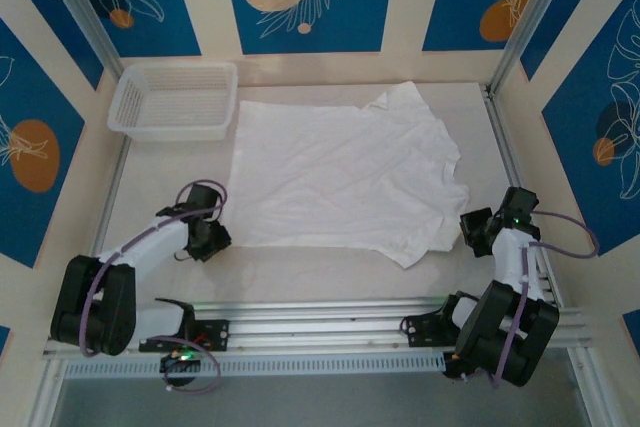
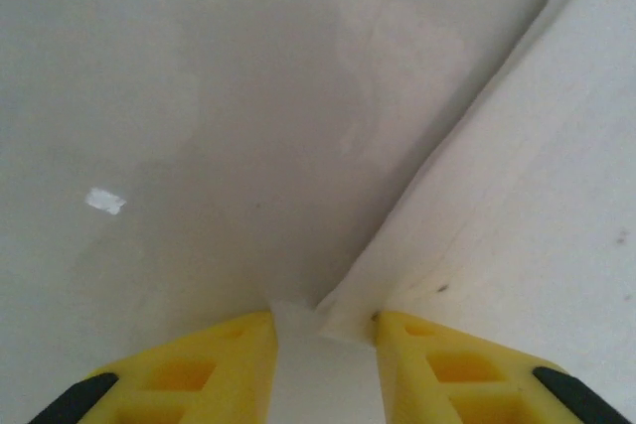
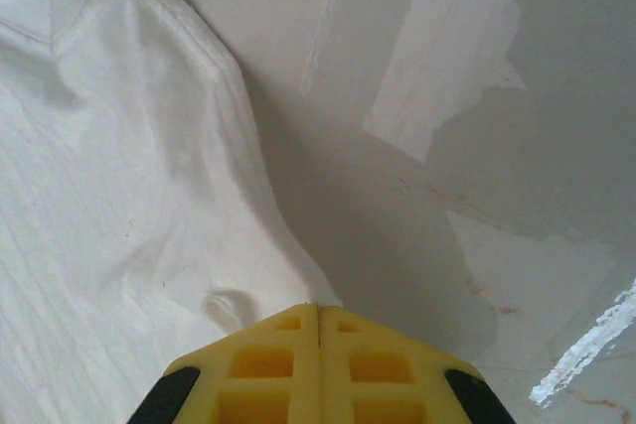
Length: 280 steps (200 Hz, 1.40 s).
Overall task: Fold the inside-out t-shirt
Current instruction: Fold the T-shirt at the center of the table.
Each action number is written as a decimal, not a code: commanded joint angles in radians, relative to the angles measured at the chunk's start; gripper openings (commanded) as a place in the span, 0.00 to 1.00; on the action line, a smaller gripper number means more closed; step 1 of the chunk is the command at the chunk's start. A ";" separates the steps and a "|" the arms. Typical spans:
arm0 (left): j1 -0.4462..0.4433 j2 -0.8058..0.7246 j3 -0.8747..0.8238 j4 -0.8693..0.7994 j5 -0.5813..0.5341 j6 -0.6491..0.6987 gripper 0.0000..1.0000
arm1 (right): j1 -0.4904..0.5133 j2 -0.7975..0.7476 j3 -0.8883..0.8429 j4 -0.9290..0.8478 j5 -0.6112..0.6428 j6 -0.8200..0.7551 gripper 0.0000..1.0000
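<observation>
One white t-shirt (image 1: 340,172), one basket (image 1: 175,99), two grippers.
Left gripper (image 2: 325,345) stands partly open around the t-shirt's corner; right gripper (image 3: 318,310) is closed at its edge.

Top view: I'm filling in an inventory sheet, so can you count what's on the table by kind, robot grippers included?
white t-shirt: 1
white mesh basket: 1
grippers: 2 (left gripper, right gripper)
Total: 4

The t-shirt (image 1: 340,172) is soft matt cloth, the basket (image 1: 175,102) plastic mesh, the table (image 1: 300,272) smooth.
</observation>
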 commanded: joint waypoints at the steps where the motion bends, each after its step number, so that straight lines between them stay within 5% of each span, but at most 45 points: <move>1: 0.015 0.027 -0.007 0.030 0.011 -0.032 0.33 | -0.003 0.001 0.012 -0.021 -0.015 0.009 0.00; 45: 0.015 0.004 -0.016 0.115 0.056 -0.040 0.34 | -0.003 -0.008 0.009 -0.023 -0.017 0.004 0.00; 103: 0.016 -0.092 -0.030 0.121 0.017 -0.028 0.22 | -0.003 0.001 0.004 -0.017 -0.020 0.005 0.00; 140: 0.016 -0.047 -0.025 0.105 0.015 -0.026 0.35 | -0.003 -0.003 0.013 -0.025 -0.023 0.005 0.00; 182: 0.015 -0.014 0.003 0.046 -0.017 -0.009 0.35 | -0.003 0.000 0.013 -0.020 -0.021 0.008 0.00; 228: 0.015 0.009 0.003 0.060 -0.002 -0.017 0.21 | -0.001 0.005 0.007 -0.016 -0.024 0.007 0.00; 255: 0.016 0.006 0.005 0.064 0.007 -0.020 0.00 | -0.002 0.000 0.005 -0.022 -0.019 0.007 0.00; 280: 0.016 -0.056 0.008 -0.004 -0.057 -0.023 0.00 | -0.006 -0.014 0.016 -0.060 0.027 0.000 0.00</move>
